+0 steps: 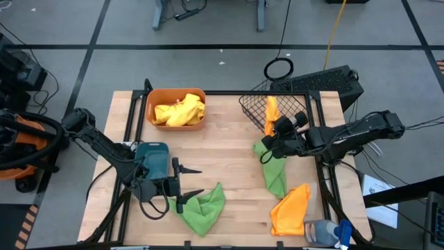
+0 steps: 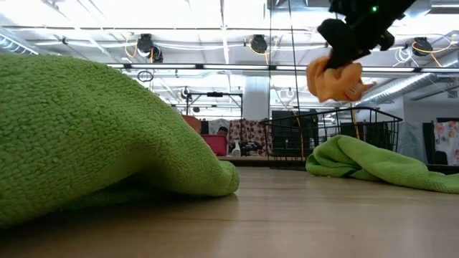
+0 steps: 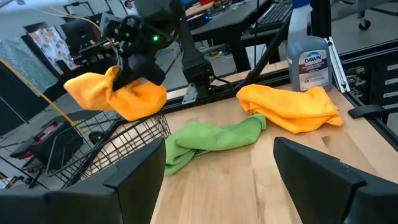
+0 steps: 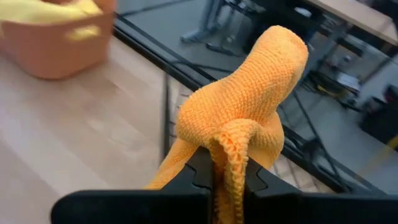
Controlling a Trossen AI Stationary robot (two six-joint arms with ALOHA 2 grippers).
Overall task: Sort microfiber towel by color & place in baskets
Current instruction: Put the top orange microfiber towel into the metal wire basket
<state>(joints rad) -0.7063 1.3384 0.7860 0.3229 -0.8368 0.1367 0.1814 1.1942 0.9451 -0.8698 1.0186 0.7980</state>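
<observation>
Done: yellow towels (image 1: 180, 110) lay in the orange tub (image 1: 175, 107) at the desk's far left; nothing else showed as sorted.
In hand: an orange towel (image 1: 270, 111) hung from the right jaws (image 1: 275, 127), pinched shut on a fold of it, raised over the near edge of the wire basket (image 1: 274, 110).
Towel against jaws: in the right wrist view the cloth (image 4: 239, 134) bunched up above the closed fingers (image 4: 199, 177) and trailed down between them; it hung clear of the desk (image 1: 229, 153).
Basket: no towel could be made out lying inside it; its floor was partly hidden by the arm.
Left to sort: a green towel (image 1: 272, 170) on the desk just below the right arm; a second orange towel (image 1: 291, 208) nearer the front right, beside the spray bottle (image 1: 326, 231); another green towel (image 1: 201, 206) at the front, just beside the left jaws.
Left jaws (image 1: 186, 185): stood wide open and empty, high over the desk next to the teal tub (image 1: 152, 158).
Teal tub: partly covered by the left arm; contents could not be told.
Judgement: early in the task, with one colour binned and four towels outstanding, counting the one held.
</observation>
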